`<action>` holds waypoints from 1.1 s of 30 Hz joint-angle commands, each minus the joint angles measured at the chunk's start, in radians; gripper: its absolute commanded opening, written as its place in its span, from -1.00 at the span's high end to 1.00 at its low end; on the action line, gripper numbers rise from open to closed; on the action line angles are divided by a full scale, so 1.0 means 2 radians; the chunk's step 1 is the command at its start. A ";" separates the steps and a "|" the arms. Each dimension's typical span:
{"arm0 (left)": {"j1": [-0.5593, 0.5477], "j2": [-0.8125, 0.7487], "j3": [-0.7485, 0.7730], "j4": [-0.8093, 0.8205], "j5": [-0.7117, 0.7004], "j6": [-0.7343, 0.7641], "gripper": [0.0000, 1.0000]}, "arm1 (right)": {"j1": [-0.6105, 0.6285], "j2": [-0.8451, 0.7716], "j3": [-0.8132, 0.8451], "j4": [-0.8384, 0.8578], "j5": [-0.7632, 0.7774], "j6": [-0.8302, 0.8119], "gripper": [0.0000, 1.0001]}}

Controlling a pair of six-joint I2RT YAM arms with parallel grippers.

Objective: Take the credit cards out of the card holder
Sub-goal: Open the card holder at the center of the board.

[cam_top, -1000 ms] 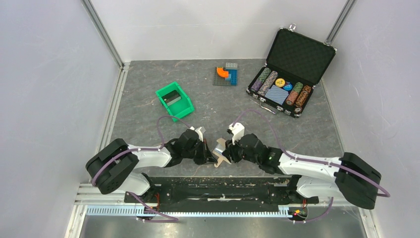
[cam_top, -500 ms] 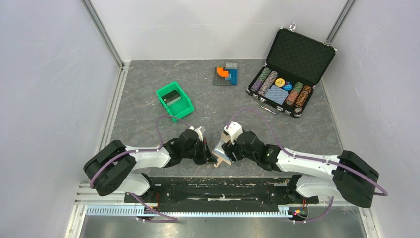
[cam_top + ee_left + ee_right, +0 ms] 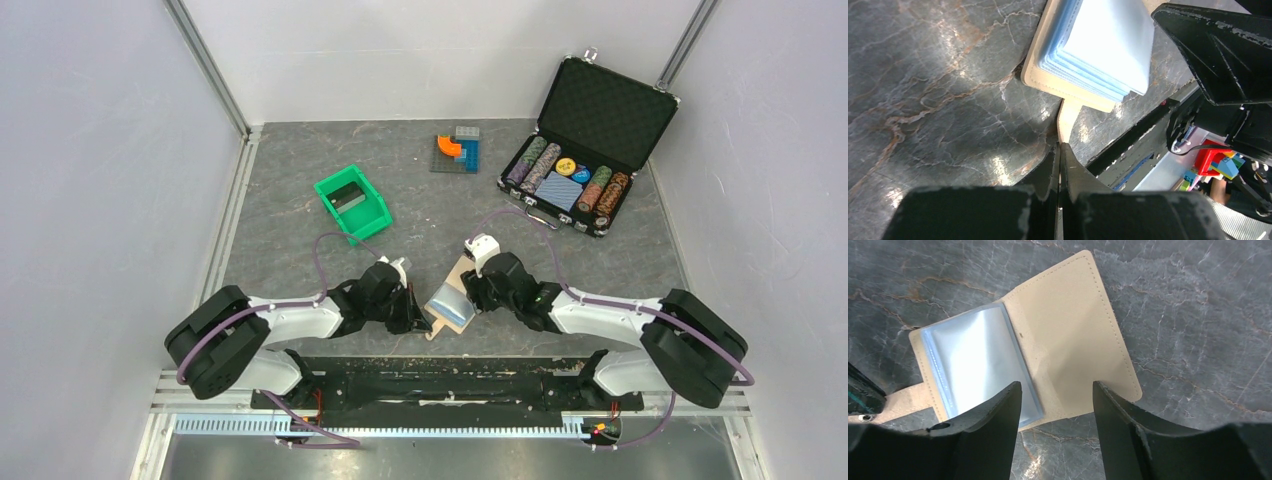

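- Card holder [image 3: 452, 300] lies open at the counter's near edge, centre; no credit cards showing in its blue pockets [image 3: 975, 360].
- Left gripper [image 3: 1060, 150] clenches the strap tab [image 3: 1068, 117]: a good anchor.
- Right gripper [image 3: 1055, 387], released above, should pinch card, not sleeve.

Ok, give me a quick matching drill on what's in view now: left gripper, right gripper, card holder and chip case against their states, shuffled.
Things:
1. left gripper
2. right gripper
3. card holder
4. chip case

States:
A. lid up, at the far right
B. lying spread open between the two grippers
C. shut on the strap tab
D. open, fingers apart above the card holder

Pairs: 1-C, 2-D, 3-B, 4-A
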 commanded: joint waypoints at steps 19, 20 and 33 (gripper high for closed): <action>-0.002 -0.022 0.030 -0.018 -0.005 0.029 0.95 | 0.007 -0.061 0.013 0.021 -0.153 0.021 -0.31; -0.002 -0.024 0.028 -0.016 -0.005 0.027 0.95 | 0.009 -0.058 0.013 0.024 -0.149 0.018 -0.33; -0.002 -0.030 0.022 -0.012 -0.004 0.021 0.95 | 0.034 0.036 0.025 0.058 -0.105 -0.003 -0.41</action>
